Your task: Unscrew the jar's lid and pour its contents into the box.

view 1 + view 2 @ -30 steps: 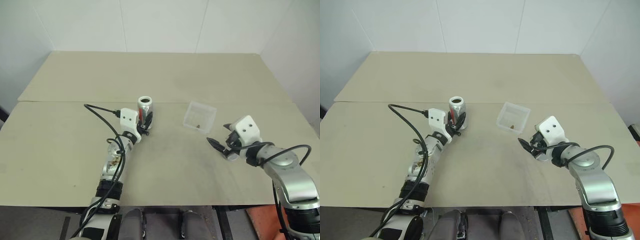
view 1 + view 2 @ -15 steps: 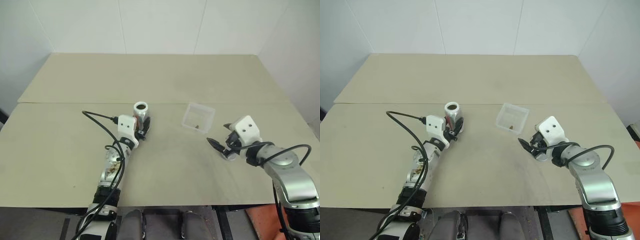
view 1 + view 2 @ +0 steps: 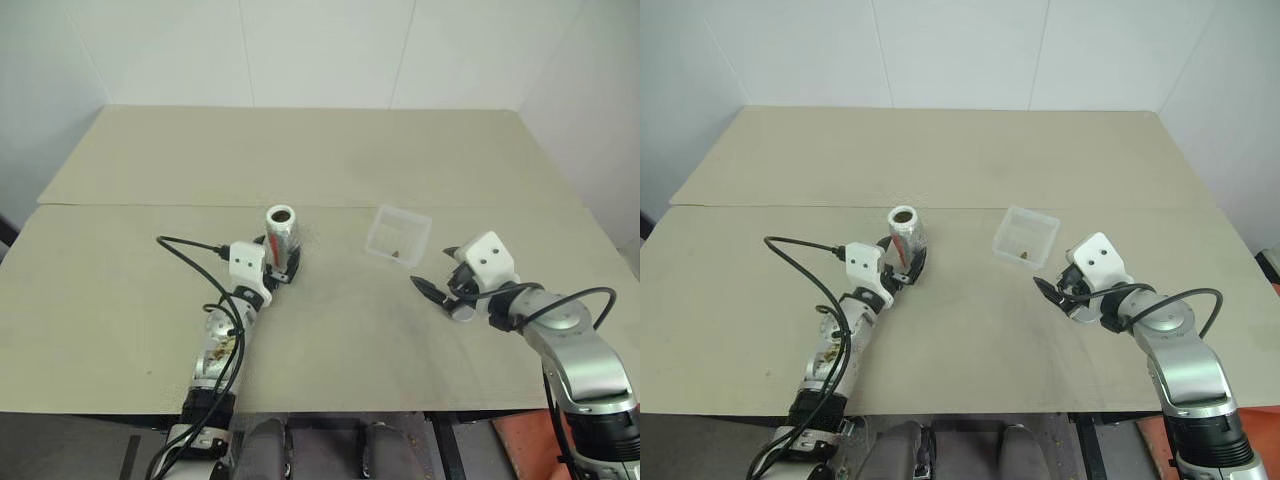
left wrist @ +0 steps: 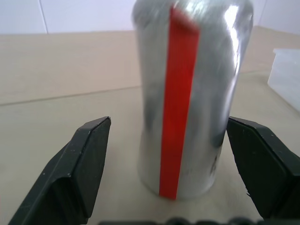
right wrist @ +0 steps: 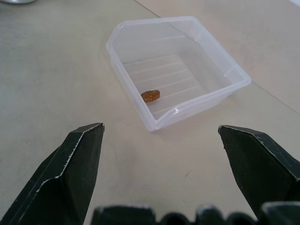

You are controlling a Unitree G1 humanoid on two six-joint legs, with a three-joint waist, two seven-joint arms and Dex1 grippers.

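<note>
1. The right hand hovers low over the near right part of the desk, its two black fingers spread wide with nothing between them. In the right wrist view the fingers stand apart on either side of bare desk, pointing toward the box.
2. The left hand sits left of centre, its arm reaching up from the near edge with a black cable looping off to its left. Its fingers are parted around the base of the jar; the left wrist view shows a gap between the left finger and the jar's wall, so the jar is not gripped.
3. The jar stands upright on the desk just beyond the left hand, silver-grey with a red stripe running down the side that faces the hand. Its top is open and looks dark inside.
4. The box, a shallow clear plastic tray with sloped walls, rests on the desk to the right of the jar and well apart from it, just beyond the right hand. One small brown bit lies on its floor.
5. A seam crosses the desk from left to right just behind the jar and the box.
</note>
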